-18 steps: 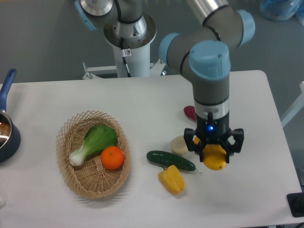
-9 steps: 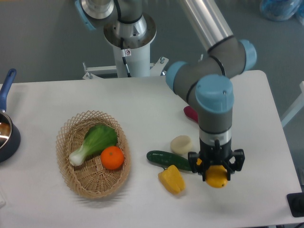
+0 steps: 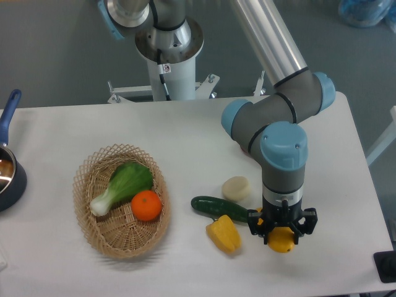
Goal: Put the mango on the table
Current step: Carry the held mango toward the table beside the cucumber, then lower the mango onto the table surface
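Note:
The mango [image 3: 281, 241], smooth and yellow-orange, is held between the black fingers of my gripper [image 3: 282, 231], which is shut on it. It hangs low over the front right part of the white table [image 3: 185, 142], to the right of the yellow bell pepper [image 3: 224, 233]. Whether the mango touches the tabletop cannot be told. My arm's wrist hides the top of the fruit.
A dark green cucumber [image 3: 219, 208] and a pale round vegetable [image 3: 236, 188] lie left of the gripper. A wicker basket [image 3: 93, 216] holds a bok choy [image 3: 124, 183] and an orange [image 3: 146, 205]. A pot [image 3: 8, 176] sits at the left edge.
My gripper has moved toward the table's front edge and lower, carrying the mango, which stays clamped between the fingers. The other objects have not moved.

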Tool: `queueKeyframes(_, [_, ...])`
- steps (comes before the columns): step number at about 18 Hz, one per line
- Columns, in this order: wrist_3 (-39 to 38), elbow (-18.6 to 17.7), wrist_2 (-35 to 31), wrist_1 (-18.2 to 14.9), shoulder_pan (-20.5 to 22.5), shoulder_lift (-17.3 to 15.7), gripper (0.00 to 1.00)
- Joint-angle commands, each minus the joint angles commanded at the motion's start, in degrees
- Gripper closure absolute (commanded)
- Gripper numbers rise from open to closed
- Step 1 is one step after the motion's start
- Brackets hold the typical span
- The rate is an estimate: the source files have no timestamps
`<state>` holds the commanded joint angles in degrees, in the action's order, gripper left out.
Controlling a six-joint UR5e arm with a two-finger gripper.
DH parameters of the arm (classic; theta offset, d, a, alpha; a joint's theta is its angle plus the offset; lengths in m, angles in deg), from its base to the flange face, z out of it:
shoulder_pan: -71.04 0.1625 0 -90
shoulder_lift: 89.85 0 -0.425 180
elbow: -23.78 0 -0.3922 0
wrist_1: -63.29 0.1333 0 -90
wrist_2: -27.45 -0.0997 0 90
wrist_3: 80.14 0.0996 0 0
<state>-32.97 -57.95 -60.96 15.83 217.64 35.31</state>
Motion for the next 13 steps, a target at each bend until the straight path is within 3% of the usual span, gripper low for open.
queueKeyframes(7, [13.37,-3.52,0.00,0.09,2.55,-0.26,0.50])
queueKeyframes(13, [14.18,-5.01,0.17,0.09,3.52,-0.70,0.49])
